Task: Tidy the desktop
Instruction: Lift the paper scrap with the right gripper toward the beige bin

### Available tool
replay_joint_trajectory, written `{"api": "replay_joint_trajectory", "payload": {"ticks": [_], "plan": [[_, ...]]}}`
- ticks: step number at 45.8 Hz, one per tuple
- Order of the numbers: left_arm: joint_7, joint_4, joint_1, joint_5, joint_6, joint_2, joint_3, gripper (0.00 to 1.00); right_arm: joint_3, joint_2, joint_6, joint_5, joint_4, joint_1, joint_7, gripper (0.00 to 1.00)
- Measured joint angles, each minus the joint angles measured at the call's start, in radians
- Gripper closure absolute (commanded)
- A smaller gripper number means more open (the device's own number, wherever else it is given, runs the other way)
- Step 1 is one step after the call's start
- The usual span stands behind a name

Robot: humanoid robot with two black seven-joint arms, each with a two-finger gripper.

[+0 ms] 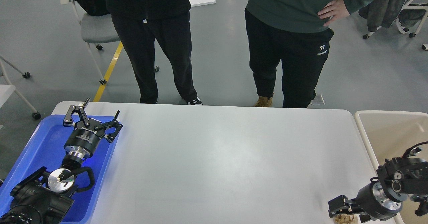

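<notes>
The desktop is a wide white-grey tabletop filling the lower half of the head view. My left gripper is open and empty, hovering over the far end of the blue tray. My right gripper is low at the near right corner of the desktop, right over a small crumpled brown paper wad. The wad is partly cut off by the bottom edge of the view. The gripper's fingers are dark and I cannot tell them apart, nor whether they hold the wad.
A beige bin stands just right of the desktop, beside my right arm. Two people stand close to the far edge. A wheeled chair is at the back left.
</notes>
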Motion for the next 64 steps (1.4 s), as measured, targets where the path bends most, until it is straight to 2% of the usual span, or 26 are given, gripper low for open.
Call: {"api": "replay_joint_trajectory", "payload": {"ticks": [9,17,18,21,24,25,27,28,29,53,64], "plan": [[0.000,0.000,0.000,0.000,0.000,0.000,0.000,0.00,0.001,0.010,-0.021,0.000,-0.005,-0.019,0.003,0.03],[0.000,0.000,0.000,0.000,0.000,0.000,0.000,0.00,0.001,0.027,-0.043,0.000,-0.018,-0.033,0.004,0.12],[0.000,0.000,0.000,0.000,0.000,0.000,0.000,0.00,0.001,0.029,-0.045,0.000,-0.020,-0.034,0.004,0.16],[0.000,0.000,0.000,0.000,0.000,0.000,0.000,0.00,0.001,0.035,-0.054,0.000,-0.026,-0.039,0.005,0.42],[0.000,0.000,0.000,0.000,0.000,0.000,0.000,0.00,0.001,0.040,-0.062,0.000,-0.030,-0.044,0.005,0.62],[0.000,0.000,0.000,0.000,0.000,0.000,0.000,0.00,0.001,0.042,-0.065,0.000,-0.032,-0.047,0.006,0.74],[0.000,0.000,0.000,0.000,0.000,0.000,0.000,0.00,0.001,0.046,-0.070,-0.001,-0.035,-0.051,0.006,0.80],[0.000,0.000,0.000,0.000,0.000,0.000,0.000,0.00,0.001,0.046,-0.071,-0.001,-0.036,-0.052,0.006,0.95],[0.000,0.000,0.000,0.000,0.000,0.000,0.000,0.00,0.001,0.048,-0.073,-0.002,-0.037,-0.053,0.007,1.00],[0.000,0.000,0.000,0.000,0.000,0.000,0.000,0.00,-0.005,0.049,-0.113,-0.003,-0.056,-0.074,0.009,1.00],[0.000,0.000,0.000,0.001,0.000,0.000,0.001,0.00,-0.008,0.005,-0.106,0.000,-0.032,-0.047,0.010,1.00]]}}
